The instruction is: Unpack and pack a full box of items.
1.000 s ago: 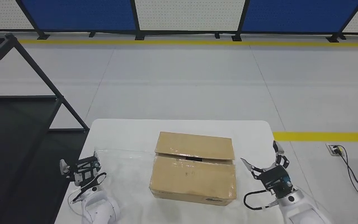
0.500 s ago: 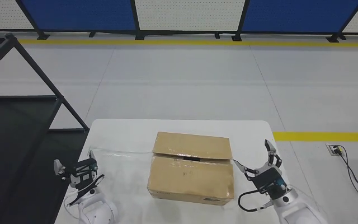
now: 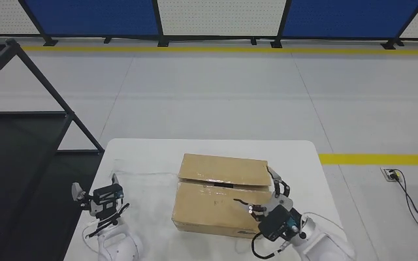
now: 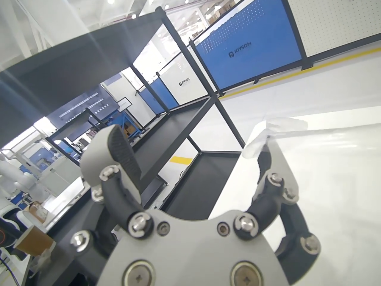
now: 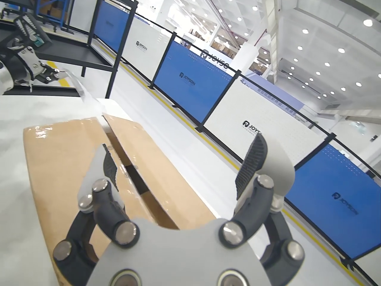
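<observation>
A brown cardboard box [image 3: 219, 199] lies in the middle of the white table [image 3: 150, 153]; its top flaps [image 5: 134, 147] are slightly parted along the centre seam. My right gripper [image 3: 264, 192] hovers open over the box's right end, one finger above the seam [image 5: 181, 153]. My left gripper [image 3: 96, 189] stands open near the table's left edge [image 4: 193, 147]. A strip of clear tape [image 3: 147, 175] runs from the box's left end to that gripper, and its end [image 4: 276, 132] clings to one fingertip. The tape [image 5: 83, 93] and the left gripper [image 5: 44, 74] also appear far off in the right wrist view.
A black metal rack [image 3: 26, 163] stands just beyond the table's left edge. Blue and white partition panels [image 3: 215, 16] line the far side of the floor. Bare table lies in front of and behind the box.
My right gripper has swung left from the table's right side to above the box's right end. The left gripper shifted only slightly; the box stayed almost still.
</observation>
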Controlling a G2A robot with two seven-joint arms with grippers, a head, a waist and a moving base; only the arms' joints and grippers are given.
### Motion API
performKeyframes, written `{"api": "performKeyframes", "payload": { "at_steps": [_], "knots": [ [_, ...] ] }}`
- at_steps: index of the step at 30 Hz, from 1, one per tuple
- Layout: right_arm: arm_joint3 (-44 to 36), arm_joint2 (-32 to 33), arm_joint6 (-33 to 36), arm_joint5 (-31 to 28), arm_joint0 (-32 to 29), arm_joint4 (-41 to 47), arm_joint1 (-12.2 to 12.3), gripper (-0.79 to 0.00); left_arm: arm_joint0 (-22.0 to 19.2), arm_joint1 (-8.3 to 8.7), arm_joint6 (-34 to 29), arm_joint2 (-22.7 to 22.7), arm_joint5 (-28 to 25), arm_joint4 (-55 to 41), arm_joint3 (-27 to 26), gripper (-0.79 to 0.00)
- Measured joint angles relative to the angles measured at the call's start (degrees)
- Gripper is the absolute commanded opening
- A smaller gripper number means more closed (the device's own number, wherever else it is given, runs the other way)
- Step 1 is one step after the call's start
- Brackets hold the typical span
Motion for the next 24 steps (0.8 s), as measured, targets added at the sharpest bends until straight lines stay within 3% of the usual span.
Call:
{"api": "performKeyframes", "payload": {
  "at_steps": [8, 24],
  "knots": [
    [-1.4, -7.3, 6.9, 3.8, 2.6, -5.1, -1.0, 0.0, -0.2, -0.49, 2.1, 1.0, -0.3, -0.2, -0.4, 0.0],
    [0.0, -9.6, 5.3, 2.1, 3.7, -6.0, -1.3, 0.0, -3.2, -0.97, -0.4, -1.3, -2.0, -1.9, 3.1, 0.0]
  ]
}}
